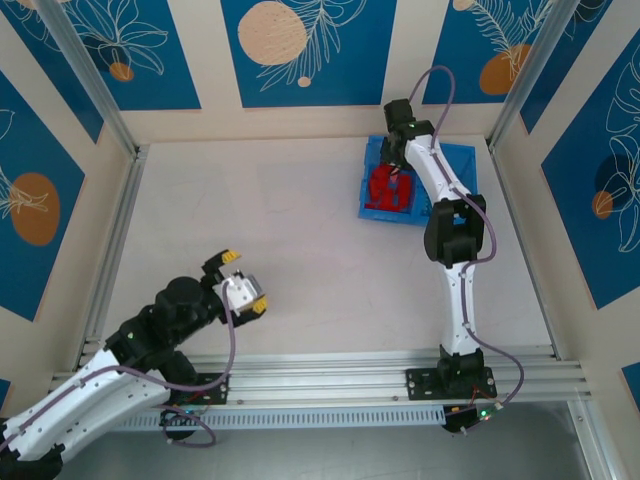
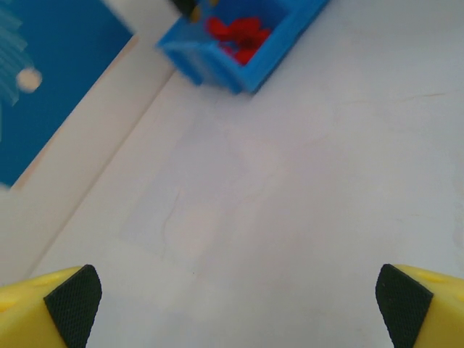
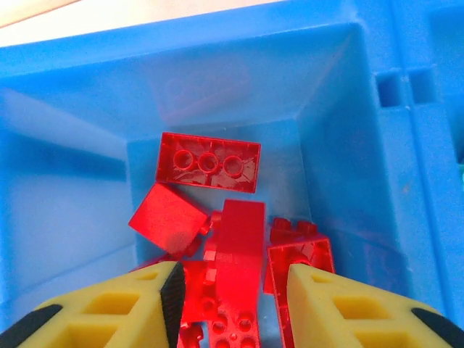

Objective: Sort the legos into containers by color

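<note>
You are at the drop-off step: your right gripper (image 3: 233, 290) hangs over the left-hand compartment of the bright blue rectangular plastic bin (image 3: 348, 145), low enough that its yellow fingers (image 3: 152, 304) frame the pile of small bright red plastic bricks (image 3: 209, 161) on the floor of that compartment. The jaws stand partly apart. One red brick sits upright between them with a gap on each side, so I judge it released and resting on the pile, with nothing gripped. From above, the same red heap (image 1: 390, 188) fills that compartment at the far right of the white table (image 1: 280, 220), while the right arm covers most of the other compartment (its contents cannot be made out).

Your left gripper (image 2: 235, 312) hovers over bare table near its own base, jaws spread fully wide, holding nothing. Its camera looks across at the bin (image 2: 217, 61) well ahead.

Next, the right gripper needs a straight lift clear of the compartment walls and the central divider before any sideways travel. Otherwise a finger may catch the rim or drag a brick out.
</note>
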